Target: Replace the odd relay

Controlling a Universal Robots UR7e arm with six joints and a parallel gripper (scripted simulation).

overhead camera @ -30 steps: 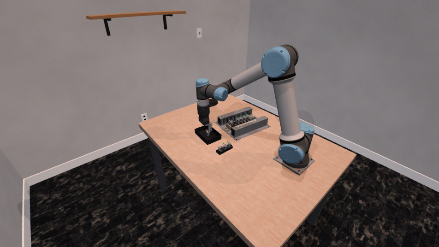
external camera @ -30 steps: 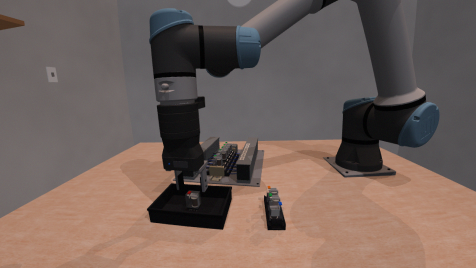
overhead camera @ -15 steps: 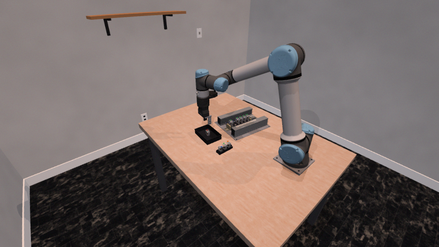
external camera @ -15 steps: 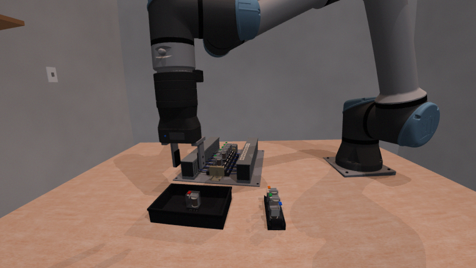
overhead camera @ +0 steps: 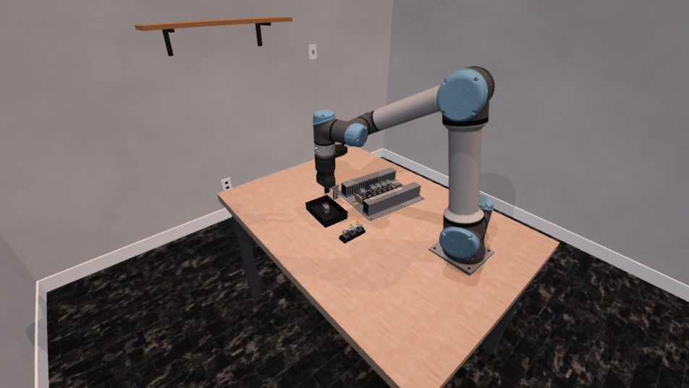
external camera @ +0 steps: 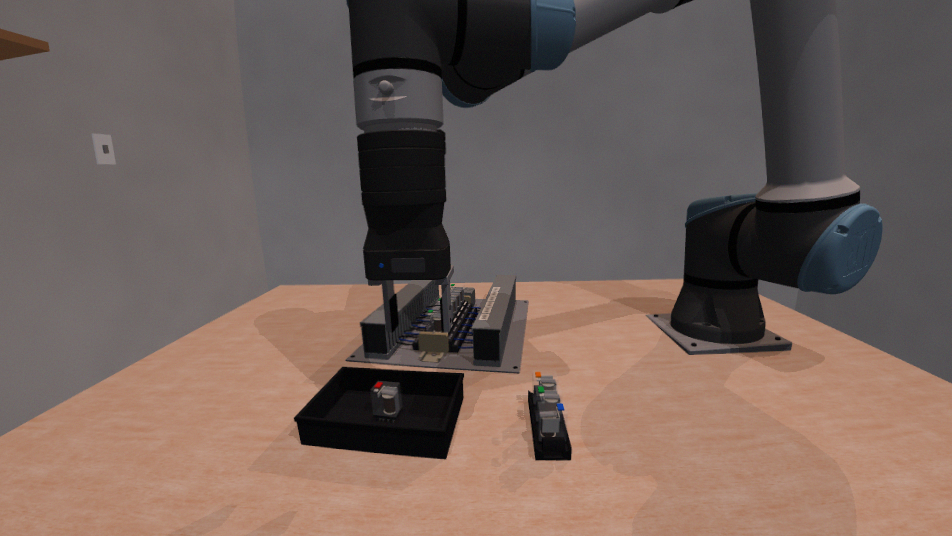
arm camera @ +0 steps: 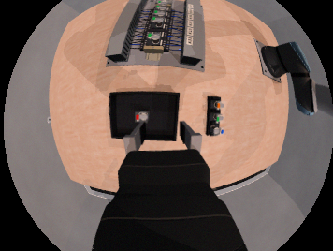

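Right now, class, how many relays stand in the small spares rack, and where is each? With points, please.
3: the orange-button relay (external camera: 548, 384) at the end farthest from the exterior camera, the green-button relay (external camera: 549, 399) between, the blue-button relay (external camera: 548, 422) nearest.
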